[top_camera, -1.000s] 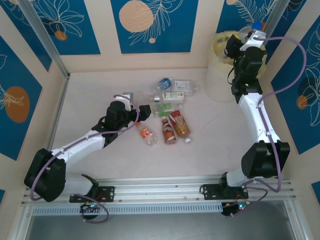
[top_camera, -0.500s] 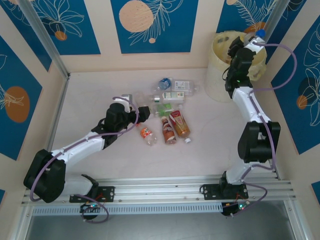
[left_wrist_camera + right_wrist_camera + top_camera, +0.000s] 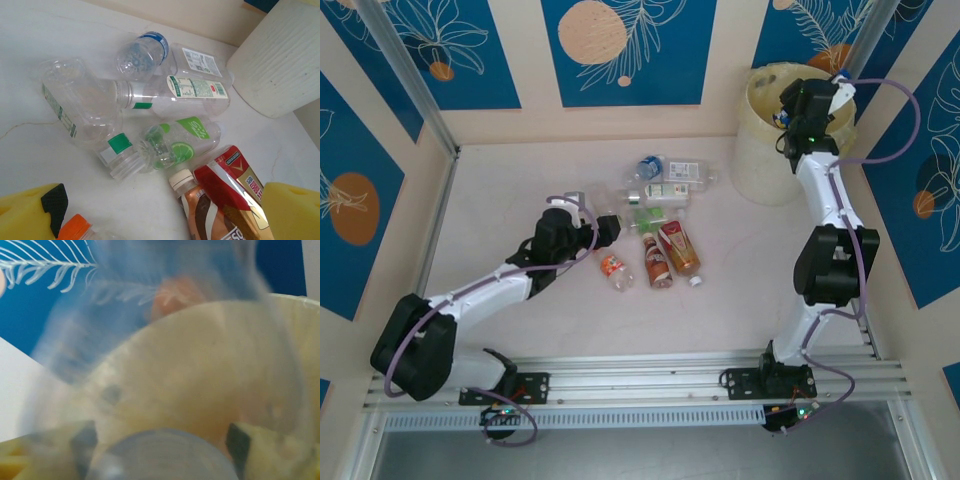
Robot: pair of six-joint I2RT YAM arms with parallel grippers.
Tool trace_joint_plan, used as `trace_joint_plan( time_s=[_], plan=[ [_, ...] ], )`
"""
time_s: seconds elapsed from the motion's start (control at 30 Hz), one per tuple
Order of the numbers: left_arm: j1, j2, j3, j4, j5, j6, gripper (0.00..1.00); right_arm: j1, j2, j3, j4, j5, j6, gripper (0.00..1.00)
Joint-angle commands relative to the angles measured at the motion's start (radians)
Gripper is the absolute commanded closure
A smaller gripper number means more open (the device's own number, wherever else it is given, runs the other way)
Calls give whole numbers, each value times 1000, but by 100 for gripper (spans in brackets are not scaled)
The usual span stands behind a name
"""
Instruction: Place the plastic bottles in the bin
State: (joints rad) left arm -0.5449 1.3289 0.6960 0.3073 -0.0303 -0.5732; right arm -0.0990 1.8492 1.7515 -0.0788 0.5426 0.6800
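Several plastic bottles [image 3: 655, 215] lie in a heap mid-table. In the left wrist view I see a blue-capped one [image 3: 145, 50], a clear green-banded one [image 3: 80, 105], a lime-label one [image 3: 180, 142], a white-capped brown one [image 3: 200, 210], a red-label one [image 3: 232, 185] and an orange cap [image 3: 75, 227]. My left gripper [image 3: 610, 228] hovers open at the heap's near left edge, yellow fingers [image 3: 30, 217] apart. My right gripper [image 3: 800, 100] is over the cream bin [image 3: 760, 150], fingers spread. A blurred clear bottle [image 3: 165, 340] stands between them, cap [image 3: 160, 455] toward the camera.
The bin [image 3: 280, 55] stands in the far right corner against blue-and-cream patterned walls. A metal post [image 3: 410, 90] runs along the left wall. Bare table lies left and in front of the heap.
My right arm has lowered toward the bin and its jaws have spread apart around the bottle. The left gripper has barely shifted by the heap.
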Motion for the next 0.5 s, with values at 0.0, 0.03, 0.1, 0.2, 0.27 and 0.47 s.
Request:
trace_joint_plan(
  time_s=[0.0,0.03,0.1,0.2,0.27,0.47],
  plan=[
    [11,22,14,25,16,-18,0,-5,1,30,-173,-35,11,20],
    [10,27,17,26,19,-19,0,-5,-10,22,-167,-39,6,17],
    [10,36,20,24,22,-22,0,-5,-30,14,-162,-46,3,5],
    [11,43,23,25,21,-29,0,-5,-58,-4,-149,-77,-4,0],
    [11,44,22,25,19,-30,0,-4,-75,-20,-141,-107,-5,1],
    [10,41,23,18,9,-21,0,-5,-101,-24,-198,-237,2,1]
  ],
)
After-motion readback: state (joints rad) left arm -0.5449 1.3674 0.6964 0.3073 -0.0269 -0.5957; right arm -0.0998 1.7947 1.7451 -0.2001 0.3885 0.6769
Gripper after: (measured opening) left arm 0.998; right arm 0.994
